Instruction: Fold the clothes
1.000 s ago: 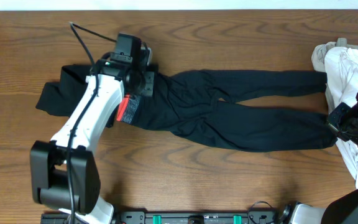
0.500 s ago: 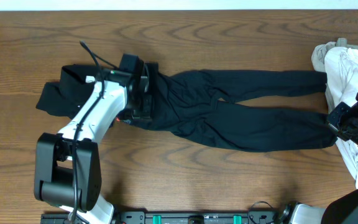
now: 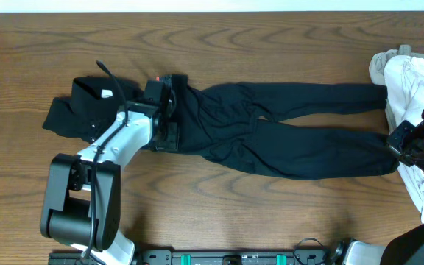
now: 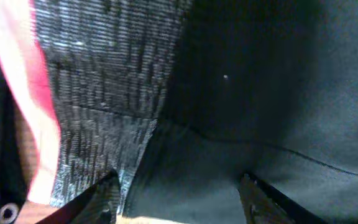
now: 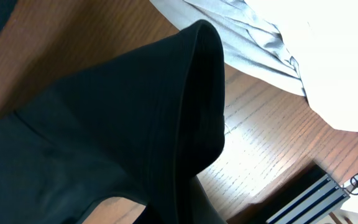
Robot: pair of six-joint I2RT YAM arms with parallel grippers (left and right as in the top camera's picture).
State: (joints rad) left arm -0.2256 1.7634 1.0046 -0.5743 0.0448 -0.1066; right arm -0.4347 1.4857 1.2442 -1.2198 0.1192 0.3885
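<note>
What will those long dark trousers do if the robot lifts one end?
Probably flop and dangle: the trousers are wrinkled, and the lifted cuff curls limply over. Likely light, being thin cloth. They shouldn't roll, though the legs may drag on the table.

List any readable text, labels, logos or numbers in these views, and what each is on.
Nothing can be read in any view.
White tag on the shirt: too small to read.
White speck on the trousers: possibly a logo, too small to read.
Red and grey waistband: no print visible.
</note>
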